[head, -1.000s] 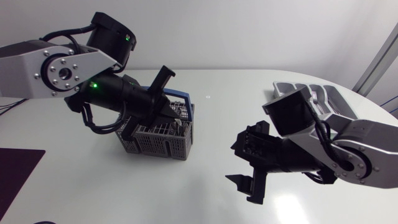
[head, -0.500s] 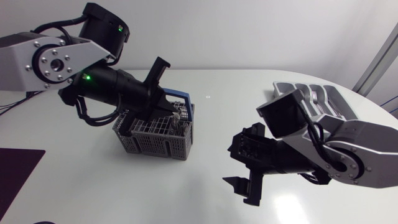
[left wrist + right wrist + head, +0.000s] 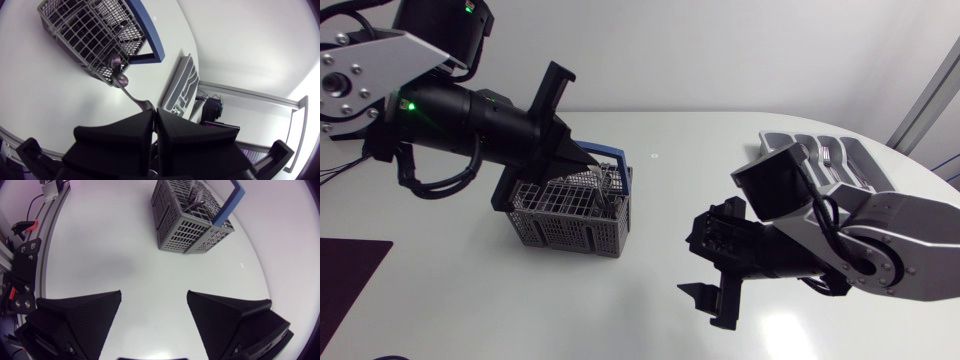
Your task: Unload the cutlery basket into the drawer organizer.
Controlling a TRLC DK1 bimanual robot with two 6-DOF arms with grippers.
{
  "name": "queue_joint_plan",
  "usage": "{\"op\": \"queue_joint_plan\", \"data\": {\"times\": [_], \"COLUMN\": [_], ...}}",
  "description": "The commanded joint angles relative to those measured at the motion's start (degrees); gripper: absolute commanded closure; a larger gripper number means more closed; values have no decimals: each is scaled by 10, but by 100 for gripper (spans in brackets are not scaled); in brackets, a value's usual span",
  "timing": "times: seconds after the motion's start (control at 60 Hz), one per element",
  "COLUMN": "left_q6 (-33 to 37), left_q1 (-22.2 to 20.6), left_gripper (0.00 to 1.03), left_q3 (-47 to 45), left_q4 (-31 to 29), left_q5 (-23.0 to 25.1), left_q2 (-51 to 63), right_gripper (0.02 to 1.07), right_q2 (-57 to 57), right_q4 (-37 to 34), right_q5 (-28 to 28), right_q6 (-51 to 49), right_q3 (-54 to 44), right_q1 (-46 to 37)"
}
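Left gripper: fingers pinched on the handle end of one slim shiny steel cutlery piece, its far end by the one grey mesh basket with blue handle. Judged light, stiff, slippery; a mid-handle hold seems safer. One grey compartmented organizer tray. Right gripper spread open, empty. Pieces in basket: few, uncountable.

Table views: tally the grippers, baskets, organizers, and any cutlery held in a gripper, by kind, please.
grippers: 2, left gripper, right gripper
basket: 1
organizer: 1
held cutlery: 1
Total: 5
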Motion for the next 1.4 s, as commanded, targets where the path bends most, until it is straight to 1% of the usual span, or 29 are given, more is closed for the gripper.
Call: {"op": "queue_joint_plan", "data": {"times": [0.0, 0.15, 0.4, 0.65, 0.7, 0.733, 0.85, 0.9, 0.967, 1.017, 1.1, 1.167, 1.283, 1.383], "left_q6": [-14, -5, -1, -10, -15, -20, -36, -48, -65, -77, -85, -90, -95, -100], "left_q1": [-6, -24, -71, -78, -78, -78, -76, -75, -74, -73, -73, -75, -77, -78], "left_gripper": [99, 100, 100, 100, 100, 100, 100, 100, 100, 100, 100, 100, 100, 100], "left_q3": [17, 14, 20, 45, 54, 60, 76, 79, 82, 87, 96, 102, 106, 107], "left_q4": [-5, -12, -11, -1, -1, -1, 3, 12, 31, 40, 43, 44, 46, 46], "left_q5": [4, 4, 9, 42, 51, 56, 75, 85, 88, 91, 98, 99, 103, 107], "left_q2": [-18, -25, -9, 52, 65, 73, 93, 98, 101, 109, 122, 131, 140, 142], "right_gripper": [12, 12, 13, 13, 14, 17, 18, 20, 22, 22, 30, 33, 46, 55], "right_q2": [-6, -28, -79, -120, -121, -120, -112, -107, -100, -95, -85, -76, -63, -54], "right_q4": [3, 0, 3, 12, 21, 27, 64, 77, 95, 108, 130, 147, 180, 194], "right_q5": [6, 6, 3, -8, -9, -12, -17, -18, -17, -16, -14, -13, -8, -3], "right_q6": [14, 23, 51, 87, 95, 100, 120, 126, 132, 137, 140, 144, 148, 148], "right_q3": [9, 11, 12, 15, 15, 14, 7, 6, 6, 6, 4, 3, 1, 4], "right_q1": [6, 6, 6, 7, 7, 6, 6, 7, 12, 15, 15, 12, 7, 3]}}
